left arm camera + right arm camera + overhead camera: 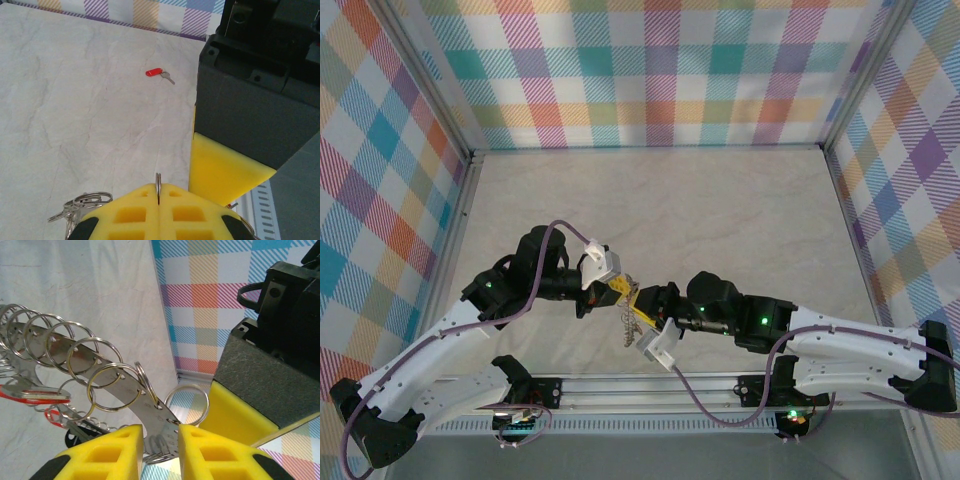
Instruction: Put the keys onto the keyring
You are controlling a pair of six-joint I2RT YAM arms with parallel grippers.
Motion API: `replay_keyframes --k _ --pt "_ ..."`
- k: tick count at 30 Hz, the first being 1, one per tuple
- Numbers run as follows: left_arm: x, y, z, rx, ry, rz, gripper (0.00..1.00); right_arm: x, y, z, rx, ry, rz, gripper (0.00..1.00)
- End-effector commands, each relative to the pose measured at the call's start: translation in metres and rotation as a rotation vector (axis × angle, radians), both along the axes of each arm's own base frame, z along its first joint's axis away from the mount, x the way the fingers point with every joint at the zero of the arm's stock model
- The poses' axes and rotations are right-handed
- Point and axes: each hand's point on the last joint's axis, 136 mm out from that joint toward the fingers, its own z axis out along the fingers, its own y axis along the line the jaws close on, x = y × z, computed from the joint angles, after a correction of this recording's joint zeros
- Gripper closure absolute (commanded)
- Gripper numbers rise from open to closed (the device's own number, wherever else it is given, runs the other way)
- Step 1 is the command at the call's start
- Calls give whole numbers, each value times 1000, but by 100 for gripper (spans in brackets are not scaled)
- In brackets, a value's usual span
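Keyring: the grey metal keyring [102,362], a curved punched band strung with many wire split rings, hangs in the air between the two grippers, near the desk's 6 o'clock edge in the top view [628,325].
Left gripper: the left gripper [158,196] is closed, its yellow pads pinching the thin edge of one split ring [158,181]. This probably steadies that ring for threading.
Right gripper: the right gripper [161,440] has its yellow jaws set narrowly either side of the band's end. It appears not to clamp the band, the left gripper bearing the keyring's weight.
Threaded keys: small red-headed metal keys [32,392] dangle from rings at 9 o'clock in the right wrist view, so they are already on.
Loose key: one tiny red-headed key [155,73] lies flat on the pale marbled desk [75,110], at 12 o'clock from the left gripper and well apart from it.
Judgement: the task is partly done, and the loose key has yet to be fetched.
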Motion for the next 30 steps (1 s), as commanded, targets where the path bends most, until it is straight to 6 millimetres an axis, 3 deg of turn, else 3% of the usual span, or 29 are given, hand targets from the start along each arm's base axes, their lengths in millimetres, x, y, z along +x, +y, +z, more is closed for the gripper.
replay_keyframes --k 1,14,30 --pt "-6 -3 5 -30 -10 -28 100 -1 3 28 77 -20 12 74" --pt "-4 -4 7 -33 -13 -24 100 -9 -3 31 79 72 26 72" --pt "-5 -4 5 -29 -6 -26 100 -5 3 1 -92 28 59 74"
